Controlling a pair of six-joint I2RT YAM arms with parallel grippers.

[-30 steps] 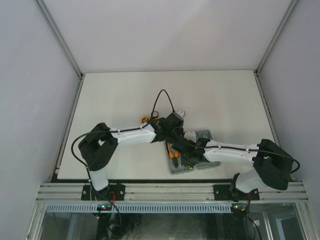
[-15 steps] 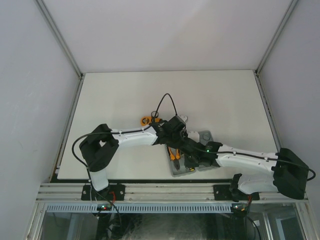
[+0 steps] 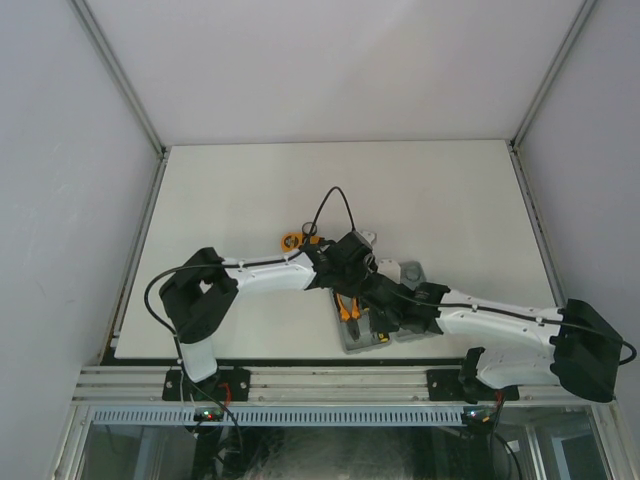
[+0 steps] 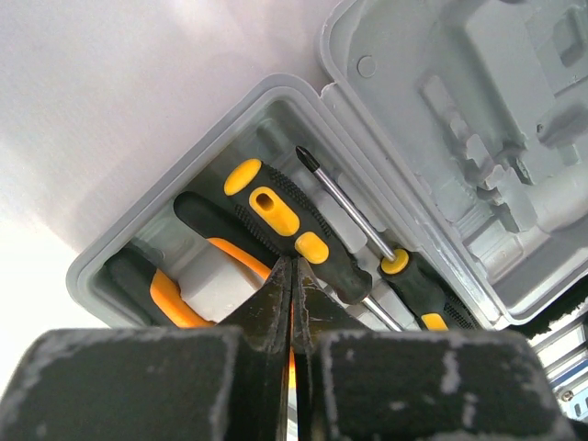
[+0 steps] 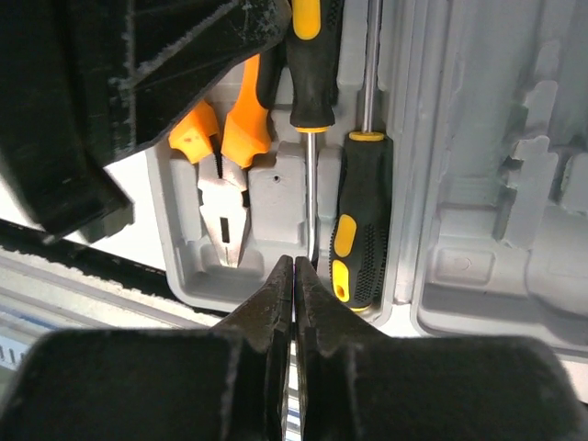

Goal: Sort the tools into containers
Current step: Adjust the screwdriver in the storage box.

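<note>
The grey tool case [image 3: 352,342] lies open near the table's front edge. In the left wrist view its near half [image 4: 138,234] holds two black-and-yellow screwdrivers [image 4: 276,216] [image 4: 415,276] and orange-handled pliers [image 4: 170,299]. The right wrist view shows the pliers [image 5: 223,207], one screwdriver [image 5: 358,230] and the other screwdriver [image 5: 310,83] in their recesses. My left gripper [image 4: 291,266] is shut and empty just above the screwdriver handle. My right gripper [image 5: 294,266] is shut and empty over the case's near end. The round orange tape measure [image 3: 291,240] lies on the table left of my left wrist.
The case's other half [image 4: 478,138] has bare moulded recesses, also seen in the right wrist view [image 5: 514,184]. My left gripper's black body [image 5: 92,92] hangs close over the pliers. The two grippers [image 3: 350,268] [image 3: 378,308] crowd together above the case. The metal table rail [image 3: 340,380] runs just in front of it.
My right arm has stretched out flatter, its elbow swinging right and down toward the rail. My left gripper has shifted slightly toward the rail over the case. The tools in the case have not moved.
</note>
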